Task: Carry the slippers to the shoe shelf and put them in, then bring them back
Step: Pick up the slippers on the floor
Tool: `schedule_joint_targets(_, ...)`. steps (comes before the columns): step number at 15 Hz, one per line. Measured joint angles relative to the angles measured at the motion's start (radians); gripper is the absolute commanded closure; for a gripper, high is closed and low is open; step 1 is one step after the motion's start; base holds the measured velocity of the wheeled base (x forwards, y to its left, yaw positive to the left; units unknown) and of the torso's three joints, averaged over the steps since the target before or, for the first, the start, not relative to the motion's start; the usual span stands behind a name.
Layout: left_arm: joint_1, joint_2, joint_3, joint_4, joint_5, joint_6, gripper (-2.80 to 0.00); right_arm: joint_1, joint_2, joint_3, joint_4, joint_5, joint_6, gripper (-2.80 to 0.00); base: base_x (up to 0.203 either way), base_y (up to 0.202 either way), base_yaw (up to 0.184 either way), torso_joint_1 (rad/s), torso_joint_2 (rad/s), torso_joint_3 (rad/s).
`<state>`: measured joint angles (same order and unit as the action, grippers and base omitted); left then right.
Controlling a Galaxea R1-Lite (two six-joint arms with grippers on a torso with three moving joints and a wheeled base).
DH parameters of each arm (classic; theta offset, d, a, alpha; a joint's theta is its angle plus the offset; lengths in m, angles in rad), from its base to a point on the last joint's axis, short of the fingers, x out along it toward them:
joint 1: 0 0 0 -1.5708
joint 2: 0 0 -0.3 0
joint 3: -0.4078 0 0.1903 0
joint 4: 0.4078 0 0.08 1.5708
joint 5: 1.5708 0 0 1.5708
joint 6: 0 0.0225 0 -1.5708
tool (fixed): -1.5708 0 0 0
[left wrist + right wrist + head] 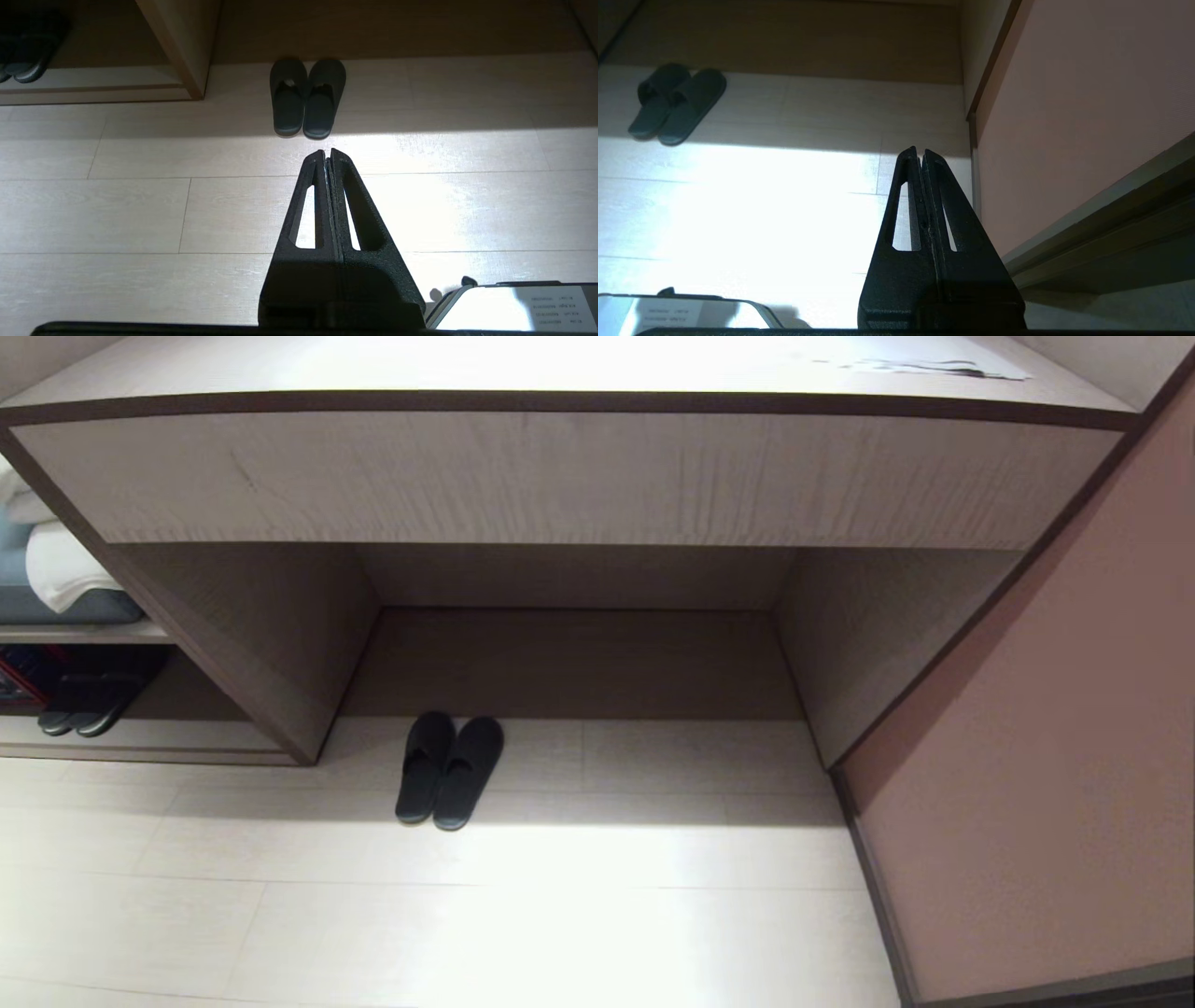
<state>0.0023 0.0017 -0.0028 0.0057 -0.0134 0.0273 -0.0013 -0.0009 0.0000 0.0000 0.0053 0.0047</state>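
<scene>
The slippers [448, 770], a plain black pair, lie side by side on the pale floor at the front of the desk's knee recess, toes toward the recess. The shoe shelf [140, 739] is the low cubby to their left, past a wood panel. Neither arm shows in the head view. My left gripper [327, 151] is shut and empty, hanging above the floor a short way in front of the slippers [308, 98]. My right gripper [920, 150] is also shut and empty, with the slippers [677, 105] well off to its left.
Another dark pair of slippers [89, 705] sits inside the shoe shelf [93, 79]. The desk [560, 476] overhangs the recess. A pink wall panel [1027, 756] closes the right side. White folded towels [61, 569] lie on a shelf above the cubby. My base's corner [514, 303] shows.
</scene>
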Motion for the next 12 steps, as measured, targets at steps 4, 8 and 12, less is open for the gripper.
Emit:
schedule_joint_targets(4,0.0,0.0,0.0,0.0,0.001,0.0,0.0,0.0,0.0,0.0,0.0,0.0,0.0,0.0,0.0,0.0,0.0,0.003,0.0,-0.201)
schedule_joint_targets(8,-0.001,0.0,0.0,0.0,0.0,0.0,0.0,0.0,0.0,0.0,0.0,0.0,0.0,0.0,0.0,0.0,0.0,0.003,0.0,-0.198)
schedule_joint_targets(12,0.0,0.0,0.0,0.0,0.001,0.0,0.0,0.0,0.0,0.0,0.0,0.0,0.0,0.0,0.0,0.0,0.0,0.005,0.0,-0.195)
